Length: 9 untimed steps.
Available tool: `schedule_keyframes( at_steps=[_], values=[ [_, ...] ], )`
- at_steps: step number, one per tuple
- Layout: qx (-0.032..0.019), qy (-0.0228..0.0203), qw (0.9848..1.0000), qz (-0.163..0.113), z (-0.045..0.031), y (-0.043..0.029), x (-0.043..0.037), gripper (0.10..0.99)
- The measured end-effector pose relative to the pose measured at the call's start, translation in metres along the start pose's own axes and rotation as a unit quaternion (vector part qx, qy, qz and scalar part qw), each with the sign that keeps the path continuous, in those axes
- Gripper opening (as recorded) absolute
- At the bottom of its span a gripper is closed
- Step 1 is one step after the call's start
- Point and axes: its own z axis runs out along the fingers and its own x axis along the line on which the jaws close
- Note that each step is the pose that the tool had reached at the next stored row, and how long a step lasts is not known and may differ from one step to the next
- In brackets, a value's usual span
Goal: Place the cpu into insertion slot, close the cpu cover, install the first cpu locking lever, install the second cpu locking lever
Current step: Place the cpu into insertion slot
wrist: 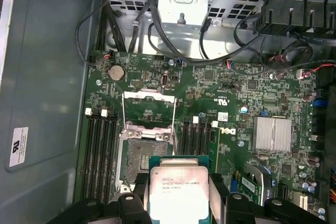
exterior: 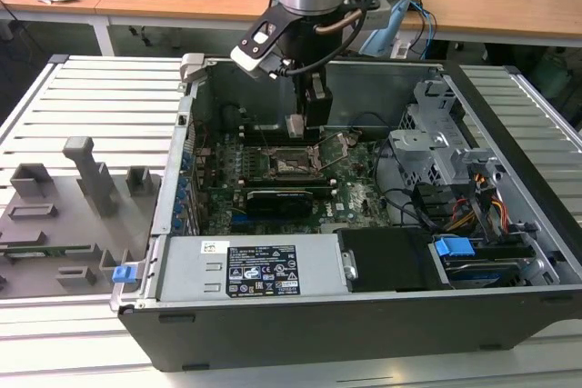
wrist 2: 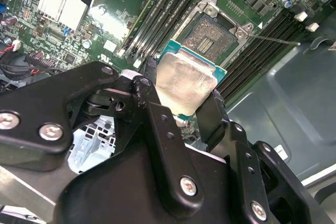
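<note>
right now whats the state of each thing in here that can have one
gripper, shut on the cpu
cpu, held above the board, not yet in the slot
insertion slot, empty, pin field exposed
cpu cover, open, swung back off the slot
locking lever, released, sticking out free of the slot
computer case, open, side off, board exposed

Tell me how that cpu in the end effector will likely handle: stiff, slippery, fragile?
Probably stiff: the cpu looks like a flat metal-topped plate, unbent in the end effector. Its smooth shiny top may slip if nudged. Likely light, being thin.
</note>
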Motion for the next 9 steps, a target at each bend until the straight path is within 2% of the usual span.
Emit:
schedule_keyframes(
  at_steps=[9],
  values=[
    [0.0, 0.0, 1.0, 0.0, 0.0021, -0.0002, 0.0, 0.541]
  ],
)
